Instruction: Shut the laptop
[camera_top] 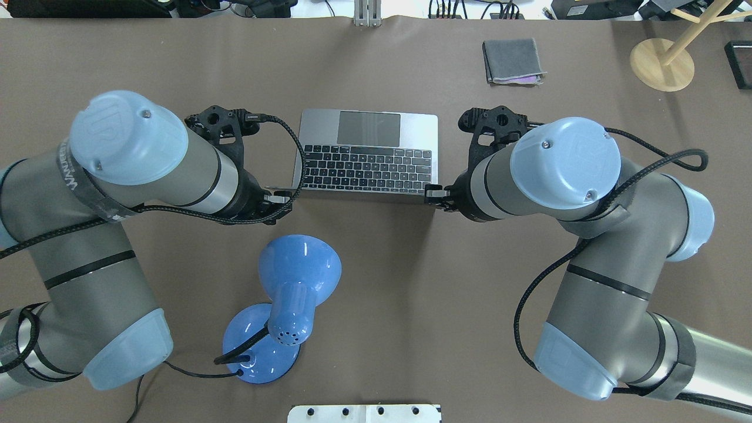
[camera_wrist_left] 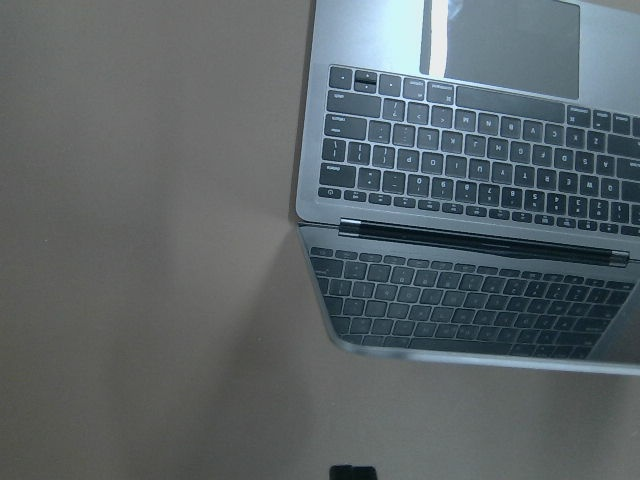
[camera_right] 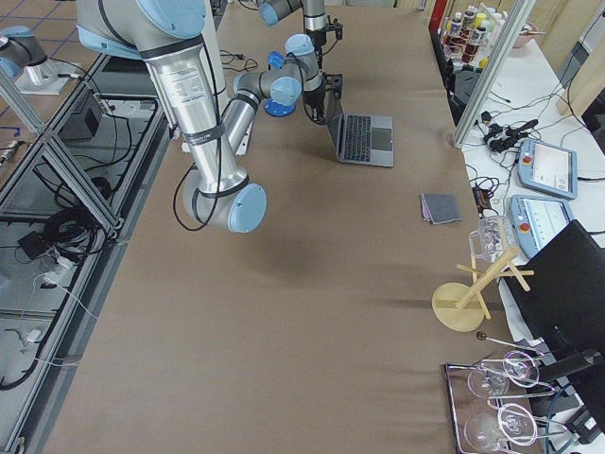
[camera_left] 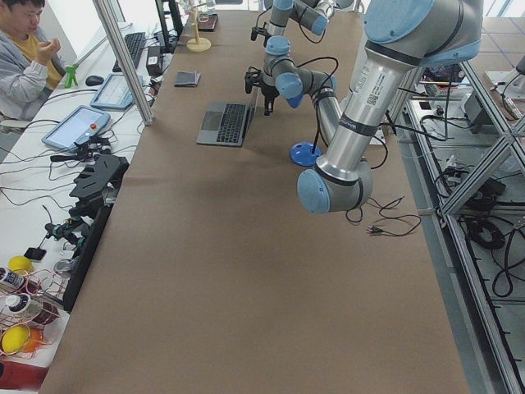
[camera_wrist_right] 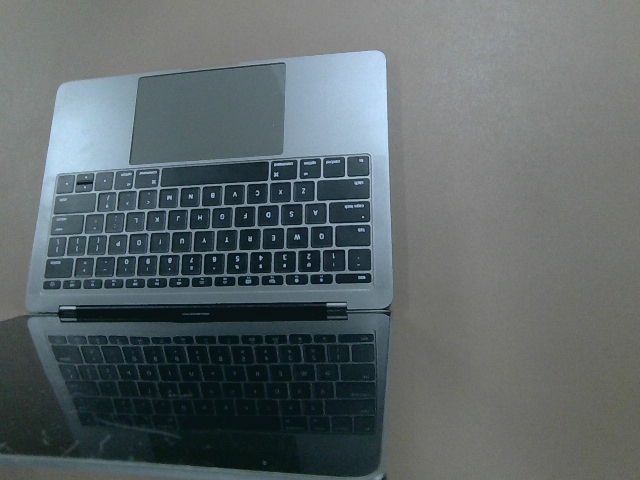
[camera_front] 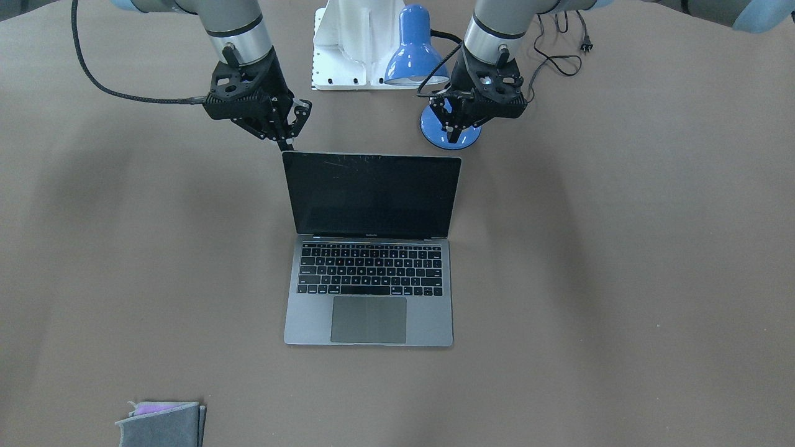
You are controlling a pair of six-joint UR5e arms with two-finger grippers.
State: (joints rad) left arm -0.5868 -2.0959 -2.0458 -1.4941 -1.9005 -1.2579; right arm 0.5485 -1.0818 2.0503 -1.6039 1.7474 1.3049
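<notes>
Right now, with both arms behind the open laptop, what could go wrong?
1. The right gripper sits by one top corner of the laptop screen; a push there alone might twist the lid or slide the laptop.
2. The left gripper hangs near the lamp; a swing could knock it over.

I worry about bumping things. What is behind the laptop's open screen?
Bare table, the blue lamp, plus the left pincer and right pincer near the upper corners of the laptop lid. In the front view the left pincer covers part of the lamp's base.
</notes>
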